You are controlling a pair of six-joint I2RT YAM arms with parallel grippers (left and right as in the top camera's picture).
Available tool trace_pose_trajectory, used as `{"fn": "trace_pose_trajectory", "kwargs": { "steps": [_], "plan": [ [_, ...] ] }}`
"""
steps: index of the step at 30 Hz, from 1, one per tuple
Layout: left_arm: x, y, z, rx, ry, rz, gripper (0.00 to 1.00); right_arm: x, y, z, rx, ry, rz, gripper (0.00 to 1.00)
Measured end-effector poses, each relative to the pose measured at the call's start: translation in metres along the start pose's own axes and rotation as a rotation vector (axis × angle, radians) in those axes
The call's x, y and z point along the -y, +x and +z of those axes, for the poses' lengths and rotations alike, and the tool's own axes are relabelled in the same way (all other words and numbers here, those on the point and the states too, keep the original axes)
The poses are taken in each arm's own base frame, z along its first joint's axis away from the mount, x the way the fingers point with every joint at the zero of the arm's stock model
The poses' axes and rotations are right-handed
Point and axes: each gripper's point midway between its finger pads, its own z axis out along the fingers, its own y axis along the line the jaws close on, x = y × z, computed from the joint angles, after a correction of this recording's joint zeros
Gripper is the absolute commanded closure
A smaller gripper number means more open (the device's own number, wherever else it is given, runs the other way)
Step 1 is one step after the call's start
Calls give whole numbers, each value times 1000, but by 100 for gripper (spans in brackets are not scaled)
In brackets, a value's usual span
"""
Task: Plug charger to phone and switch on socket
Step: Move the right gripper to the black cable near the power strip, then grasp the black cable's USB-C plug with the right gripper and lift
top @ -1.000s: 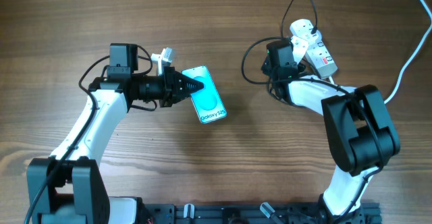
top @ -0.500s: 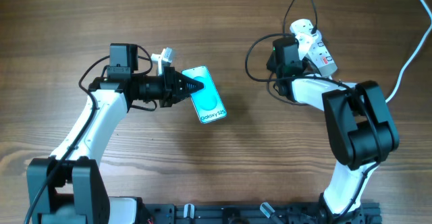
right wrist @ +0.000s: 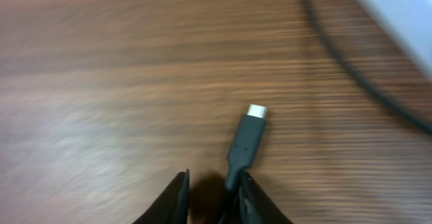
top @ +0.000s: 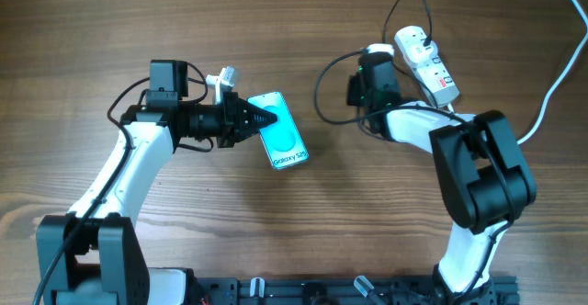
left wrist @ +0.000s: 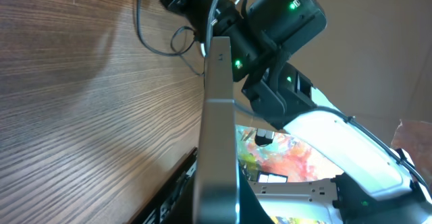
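Observation:
The phone [top: 285,140], turquoise screen up, is tilted above the table with my left gripper [top: 266,118] shut on its upper edge. In the left wrist view the phone [left wrist: 217,143] shows edge-on as a grey bar. The charger [top: 319,94] is a thin black cable looping left of my right gripper [top: 366,77]. Its connector tip [right wrist: 255,112] points away from the wrist. My right gripper [right wrist: 212,183] has its jaws narrowly apart around the connector, which lies against the right finger [right wrist: 253,197]; a gap remains on the left. The white socket [top: 432,66] lies just right of that gripper.
The socket's thick white lead [top: 551,94] runs off to the right edge. More black charger cable [top: 404,2] arcs above the socket. The right arm's elbow [top: 482,172] stands over the right side of the wooden table [top: 184,20].
My right gripper has moved left, away from the socket, and its jaws have narrowed around the connector. The cable loop has shifted left with it. The left arm and phone have not moved.

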Motion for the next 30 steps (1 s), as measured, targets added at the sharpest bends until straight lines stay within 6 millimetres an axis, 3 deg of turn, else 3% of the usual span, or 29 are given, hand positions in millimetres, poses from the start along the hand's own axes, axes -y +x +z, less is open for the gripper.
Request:
{"fn": "trace_pose_trajectory", "kwargs": {
  "steps": [4,9,14,17,30],
  "plan": [
    [0,0,0,-1,0,-1,96,-23,12,-8,-43,-46,-138,83],
    [-1,-3,-4,13,1,-6,96,-27,33,-26,-158,-53,-198,82],
    [-7,-14,-20,65,2,-33,96,-23,43,-36,-224,-46,-182,58],
    [-9,-18,-27,89,3,-44,96,-26,41,-35,-212,-57,-170,44],
    [-10,-19,-29,95,4,-47,96,-34,1,-26,-41,-97,-103,48]
  ]
}}
